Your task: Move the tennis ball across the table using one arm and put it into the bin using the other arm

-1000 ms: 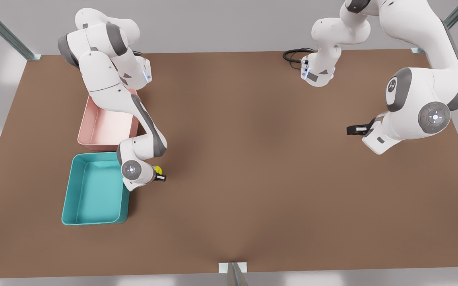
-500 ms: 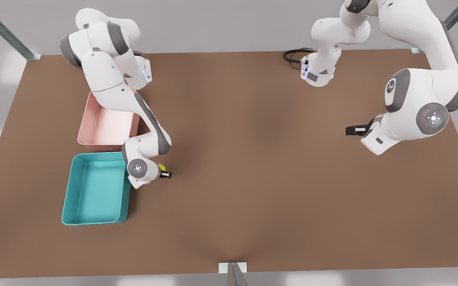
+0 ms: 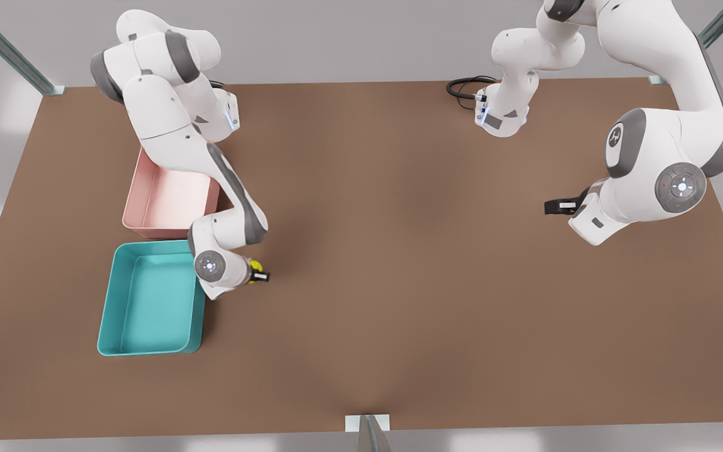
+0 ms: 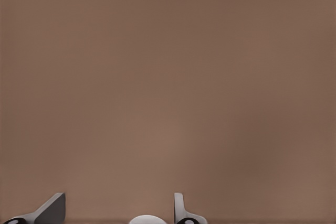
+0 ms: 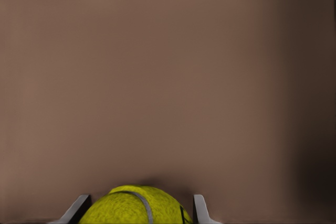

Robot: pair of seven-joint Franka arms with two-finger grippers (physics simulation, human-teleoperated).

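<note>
The yellow-green tennis ball (image 5: 135, 206) sits between the two fingers of my right gripper (image 5: 139, 209), which is shut on it just above the brown table (image 3: 399, 251). In the front view this gripper (image 3: 258, 275) and the ball (image 3: 253, 268) are just to the right of the teal bin (image 3: 109, 295), beyond its top right corner. My left gripper (image 3: 556, 206) hangs over the table at the front view's right, far from the ball. Its fingers (image 4: 52, 209) stand open with nothing between them.
A pink tray (image 3: 130, 207) stands directly behind the teal bin, partly under the right arm's links. A black cable (image 3: 462, 86) lies at the table's back edge near the other arm's base. The table's wide middle is bare brown.
The right gripper with the ball has stayed almost in place. The left arm has drifted a little to the front view's left.
</note>
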